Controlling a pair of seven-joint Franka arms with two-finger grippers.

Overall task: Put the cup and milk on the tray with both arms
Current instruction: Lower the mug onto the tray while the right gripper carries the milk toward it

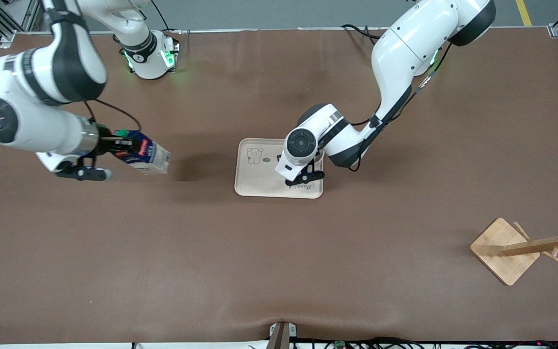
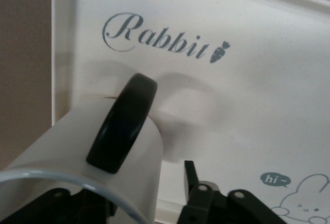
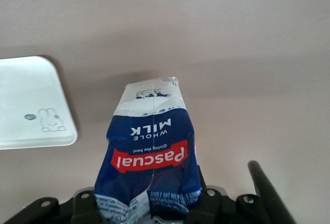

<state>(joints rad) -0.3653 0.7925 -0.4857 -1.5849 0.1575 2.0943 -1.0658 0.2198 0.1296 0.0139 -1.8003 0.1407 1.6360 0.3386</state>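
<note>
The cream tray (image 1: 259, 180) lies mid-table. My left gripper (image 1: 302, 178) is low over its end toward the left arm. It hides the cup in the front view. In the left wrist view the white cup (image 2: 77, 147) with its black handle (image 2: 122, 125) is over the tray (image 2: 247, 105), by the "Rabbit" lettering. The left gripper (image 2: 147, 193) is open; one finger (image 2: 190, 177) stands apart from the cup's wall. My right gripper (image 1: 119, 143) is shut on the top of the dark-blue milk carton (image 1: 144, 154) and holds it tilted above the table toward the right arm's end. The carton (image 3: 152, 147) hangs high, well away from the tray.
A wooden rack with a square base (image 1: 504, 249) and slanted pegs stands near the front camera at the left arm's end. Brown table (image 1: 279, 252) lies between the carton and the tray.
</note>
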